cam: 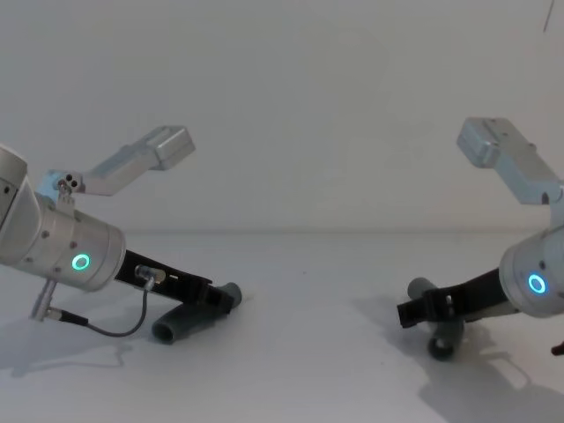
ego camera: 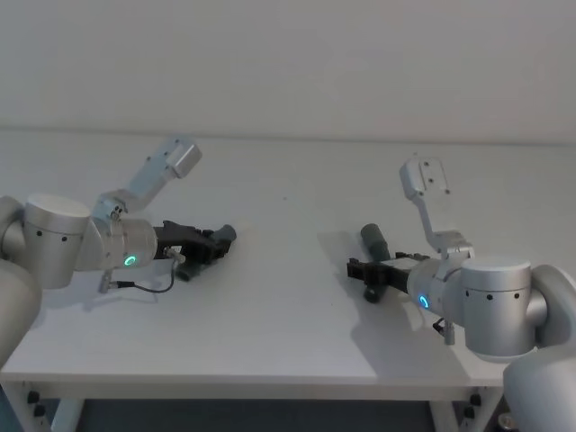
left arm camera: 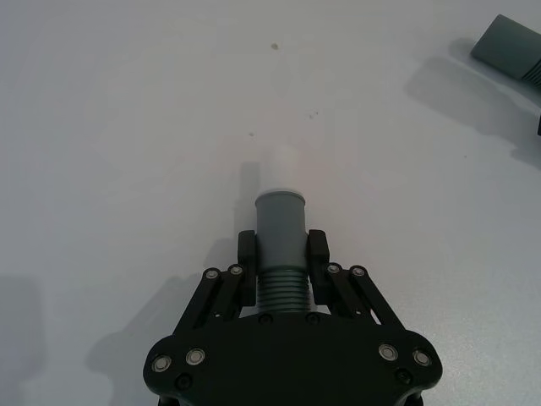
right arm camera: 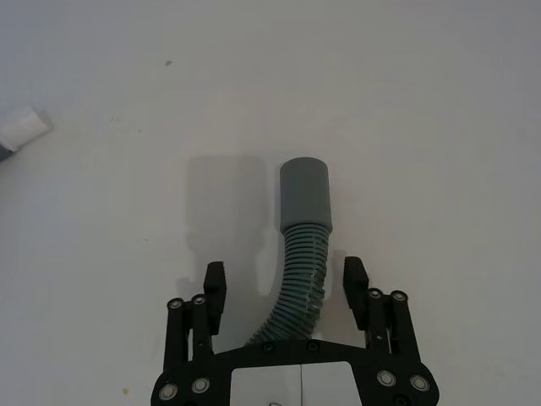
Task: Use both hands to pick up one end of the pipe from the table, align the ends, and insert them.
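On the white table (ego camera: 270,315) lie two bent grey pipe pieces. My left gripper (left arm camera: 281,249) is shut on the smooth cuff of the left piece (left arm camera: 280,222), where it meets the ribbed body, behind its white spigot (left arm camera: 279,169). In the head view this gripper (ego camera: 214,243) and its piece (ego camera: 226,234) sit low at the table's left. My right gripper (right arm camera: 286,275) is open, its fingers standing on either side of the ribbed body of the right piece (right arm camera: 305,193) with gaps on both sides. The plain wide cuff points away from the gripper (ego camera: 356,267). From the chest, both pieces (cam: 181,324) (cam: 441,339) rest on the table.
Both silver arms reach in low from the two sides, elbows raised behind them. A thin black cable (ego camera: 148,286) loops beside the left wrist. The middle of the table lies between the two pieces; the white wall stands behind.
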